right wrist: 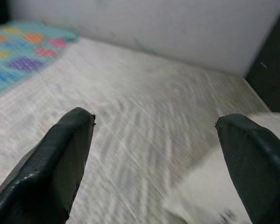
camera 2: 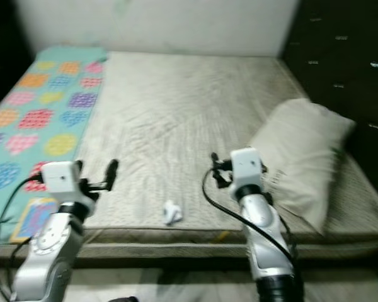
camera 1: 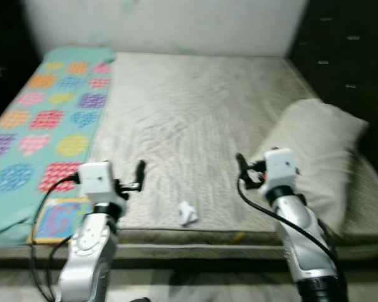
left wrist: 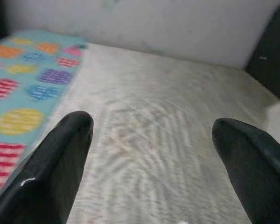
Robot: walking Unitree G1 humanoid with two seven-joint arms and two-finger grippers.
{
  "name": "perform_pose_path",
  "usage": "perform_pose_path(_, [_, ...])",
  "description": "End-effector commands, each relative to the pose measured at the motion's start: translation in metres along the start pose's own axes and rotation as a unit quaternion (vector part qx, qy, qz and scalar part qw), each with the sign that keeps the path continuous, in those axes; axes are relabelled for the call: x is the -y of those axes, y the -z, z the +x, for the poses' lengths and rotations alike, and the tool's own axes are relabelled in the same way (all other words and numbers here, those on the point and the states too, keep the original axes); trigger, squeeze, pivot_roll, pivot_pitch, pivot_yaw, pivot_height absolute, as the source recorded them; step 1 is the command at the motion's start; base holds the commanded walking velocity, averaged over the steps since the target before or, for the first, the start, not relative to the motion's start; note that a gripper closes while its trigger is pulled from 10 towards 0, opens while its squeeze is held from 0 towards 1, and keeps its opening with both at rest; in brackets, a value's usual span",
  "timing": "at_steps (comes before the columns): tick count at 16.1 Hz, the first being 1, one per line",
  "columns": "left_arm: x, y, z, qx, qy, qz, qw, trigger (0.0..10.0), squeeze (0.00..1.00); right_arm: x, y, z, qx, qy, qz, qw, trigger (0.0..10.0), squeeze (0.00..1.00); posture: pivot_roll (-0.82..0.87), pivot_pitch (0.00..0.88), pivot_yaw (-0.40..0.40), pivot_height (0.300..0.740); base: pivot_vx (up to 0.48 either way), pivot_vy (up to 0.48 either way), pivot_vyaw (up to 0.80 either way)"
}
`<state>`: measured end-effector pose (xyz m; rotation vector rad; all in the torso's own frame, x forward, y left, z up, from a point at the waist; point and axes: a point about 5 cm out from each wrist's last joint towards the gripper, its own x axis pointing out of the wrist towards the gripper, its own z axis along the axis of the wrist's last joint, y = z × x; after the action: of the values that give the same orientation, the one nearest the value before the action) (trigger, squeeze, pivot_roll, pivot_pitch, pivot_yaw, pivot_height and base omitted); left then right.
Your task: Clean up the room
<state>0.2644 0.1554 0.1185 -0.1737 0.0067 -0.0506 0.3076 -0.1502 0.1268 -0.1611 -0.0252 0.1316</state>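
Note:
A small crumpled white thing [camera 1: 187, 214] lies on the grey mattress [camera 1: 189, 107] near its front edge, between my two arms. My left gripper [camera 1: 136, 178] is held above the front of the bed, left of the white thing, and stands open with nothing between its fingers [left wrist: 60, 163]. To the right of the white thing my right gripper [camera 1: 242, 173] is open and holds nothing, its fingers [right wrist: 60, 158] wide apart. A beige pillow [camera 1: 315, 145] lies on the right side of the bed, just beyond my right gripper.
A teal blanket [camera 1: 44, 119] with coloured hearts covers the bed's left side. A colourful flat book [camera 1: 60, 219] rests at the front left corner. Dark cabinets [camera 1: 346, 50] stand along the right, and a white wall [camera 1: 176, 22] runs behind the bed.

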Motion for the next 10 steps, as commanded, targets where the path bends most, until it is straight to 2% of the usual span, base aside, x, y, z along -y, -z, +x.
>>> perform_pose_path(1, [0.0059,0.0013,0.0003,-0.005,0.006,-0.007,1.000,10.0,0.00,0.0086,0.0026,-0.0013,-0.006,0.018,0.003,1.000,10.0,0.00,-0.03,0.073,-0.020,0.740,0.000,0.000,0.00])
perform_pose_path(3, [0.0059,0.0013,0.0003,-0.006,0.007,-0.011,1.000,10.0,0.00,0.0104,0.0040,-0.0015,-0.009,0.022,0.009,1.000,10.0,0.00,-0.03,0.074,-0.020,0.740,0.000,0.137,0.00])
perform_pose_path(10, [0.0084,0.0010,0.0024,-0.005,0.011,-0.015,1.000,10.0,0.00,0.0111,0.0058,-0.0011,-0.012,0.025,0.006,1.000,10.0,0.00,-0.04,0.072,-0.020,0.740,0.000,0.468,0.00])
